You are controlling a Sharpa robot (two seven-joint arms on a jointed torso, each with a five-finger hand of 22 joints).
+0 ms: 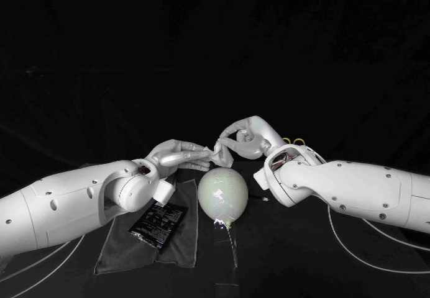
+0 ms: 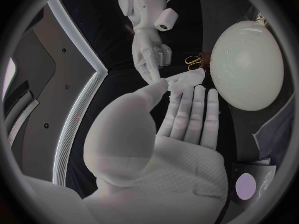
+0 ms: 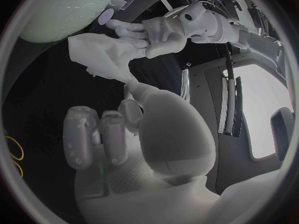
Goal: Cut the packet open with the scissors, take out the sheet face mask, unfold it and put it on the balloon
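Only my right hand holds the white sheet face mask [image 1: 220, 156], just beyond the far end of the balloon [image 1: 222, 194]. The mask [image 3: 102, 55] is still crumpled and hangs in folds. My left hand [image 1: 182, 153] is part open at one edge and my right hand [image 1: 245, 139] pinches the other from above. The pale green balloon [image 2: 246, 67] lies on the table beside the grey cloth. The black packet [image 1: 158, 224] lies on that cloth, under my left forearm. The yellow-handled scissors [image 1: 294, 141] lie behind my right wrist.
The grey cloth [image 1: 182, 245] covers the table left of the balloon. A thin stem [image 1: 232, 243] runs from the balloon's near end toward the front edge. White cables [image 1: 358, 245] trail on the table under my right arm.
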